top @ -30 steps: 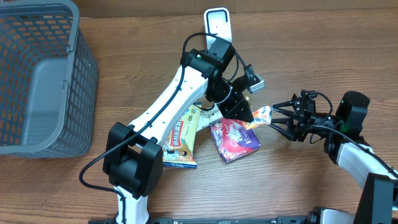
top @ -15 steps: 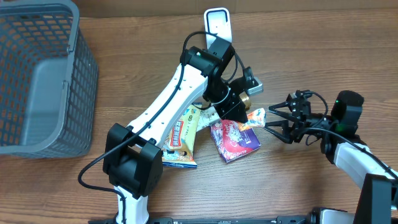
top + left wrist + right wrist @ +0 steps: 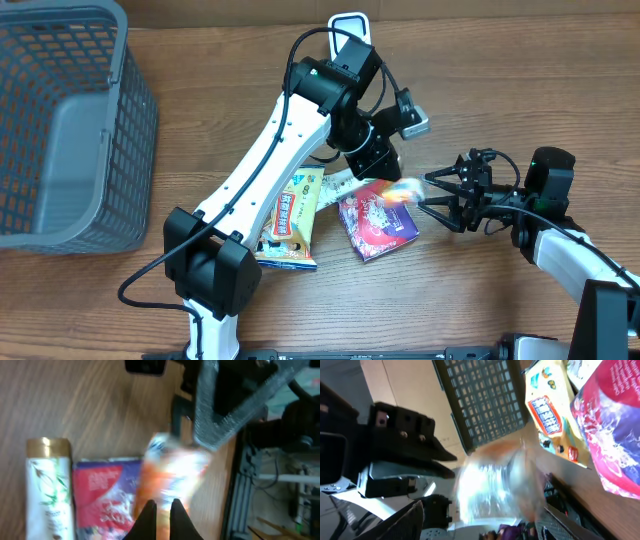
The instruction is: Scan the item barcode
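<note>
Grey mesh basket (image 3: 132, 150) stands at the bench's (image 3: 500, 80) left; the outstretched left claw (image 3: 388, 178) pinches an orange snack packet (image 3: 402, 190); the right claw (image 3: 430, 190) faces it, fingers spread

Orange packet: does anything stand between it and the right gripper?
Nothing visible does. The orange packet, pinched in the left gripper, hangs just in front of the open right gripper, and nothing shows between them. The purple packet lies below on the table, out of the way.
</note>
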Action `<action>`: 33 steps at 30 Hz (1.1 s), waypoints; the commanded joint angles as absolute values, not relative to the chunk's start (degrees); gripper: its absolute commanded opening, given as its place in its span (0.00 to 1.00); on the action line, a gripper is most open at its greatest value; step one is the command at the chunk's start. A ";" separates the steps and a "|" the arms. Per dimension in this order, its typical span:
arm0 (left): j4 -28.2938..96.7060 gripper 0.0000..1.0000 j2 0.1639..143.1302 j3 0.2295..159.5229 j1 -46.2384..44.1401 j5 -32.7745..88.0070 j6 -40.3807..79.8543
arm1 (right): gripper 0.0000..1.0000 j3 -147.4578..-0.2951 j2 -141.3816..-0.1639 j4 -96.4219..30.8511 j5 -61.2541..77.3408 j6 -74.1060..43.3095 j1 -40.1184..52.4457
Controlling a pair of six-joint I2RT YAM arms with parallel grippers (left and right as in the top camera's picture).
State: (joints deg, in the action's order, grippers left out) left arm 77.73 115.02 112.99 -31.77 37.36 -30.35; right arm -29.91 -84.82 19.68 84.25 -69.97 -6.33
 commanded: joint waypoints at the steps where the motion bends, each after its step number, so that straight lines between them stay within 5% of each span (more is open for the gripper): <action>1: 78.89 0.04 113.45 114.19 -31.94 37.08 -32.21 | 0.71 -30.35 -85.32 20.18 82.28 -68.49 -6.11; 6: 79.07 0.04 113.45 114.19 -31.94 37.06 -32.21 | 0.69 -30.35 -85.32 19.62 81.67 -68.49 -6.11; 8: 78.91 0.04 113.45 114.19 -31.94 37.04 -32.21 | 0.74 -30.35 -85.32 19.14 80.97 -65.98 -6.11; 11: 78.22 0.04 113.45 114.32 -31.35 34.35 -32.05 | 1.00 -30.35 -85.32 14.13 76.25 -54.98 -6.15; 13: 76.29 0.04 113.45 115.68 -29.41 27.59 -26.94 | 1.00 -30.41 -85.32 4.93 64.62 -43.83 -6.15; 14: 76.09 0.09 113.45 116.73 -28.49 25.80 -25.61 | 0.99 -30.52 -85.32 1.69 60.23 -40.82 -6.15; 19: 75.40 0.65 113.45 127.37 -22.13 17.06 -18.06 | 1.00 -31.97 -85.25 -11.97 42.65 -29.28 -6.04; 21: 74.32 0.96 113.45 131.92 -19.49 15.00 -15.77 | 1.00 -33.47 -85.06 -15.07 40.16 -25.85 -6.04; 33: 71.92 1.00 113.47 140.18 -10.74 14.57 -11.99 | 1.00 -51.48 -84.36 -31.64 31.64 -30.24 5.78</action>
State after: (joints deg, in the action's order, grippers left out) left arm 71.55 114.43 139.61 -11.22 15.55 -13.65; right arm -48.51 -85.08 -31.00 38.85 -29.58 -0.32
